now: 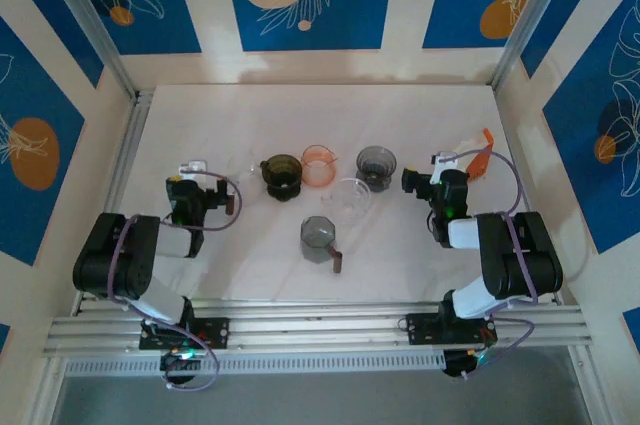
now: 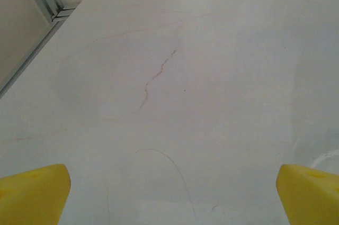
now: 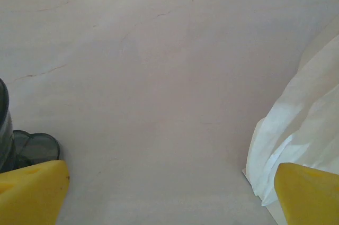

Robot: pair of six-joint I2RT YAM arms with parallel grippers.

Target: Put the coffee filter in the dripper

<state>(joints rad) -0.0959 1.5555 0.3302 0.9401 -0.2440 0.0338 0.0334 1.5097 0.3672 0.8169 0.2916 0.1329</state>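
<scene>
My right gripper (image 3: 170,196) sat low over the table (image 3: 159,66), fingers wide apart w/ nothing between them. The filter (image 3: 299,124) lay on the table just off my right fingertip (image 3: 310,193). It was a white, rumpled sheet, and its long side ran away from me and out to the right. So it was beside the gap, not in it. To get hold of it I'd judge I needed to shift right and prob. turn the wrist so the fingers straddled an edge.

By my other fingertip (image 3: 32,193) there was a dark round thing (image 3: 24,148), likely the foot of the grey dripper (image 1: 376,165) (only a sliver showed, so I couldn't swear to it). From above, that dripper stood just left of the right gripper, the nearest one to me. Further left were an orange one (image 1: 320,165), an olive one (image 1: 281,175), a clear one (image 1: 352,195) and, nearer the bases, a grey cup w/ a handle (image 1: 320,238). Which one the task meant I couldn't tell.

My left gripper (image 2: 172,196) was spread open too, over bare table at the far left, well apart from the filter. The right arm was plainly the nearer one. As I read it, the job hadn't begun: filter on the table, in no dripper.
</scene>
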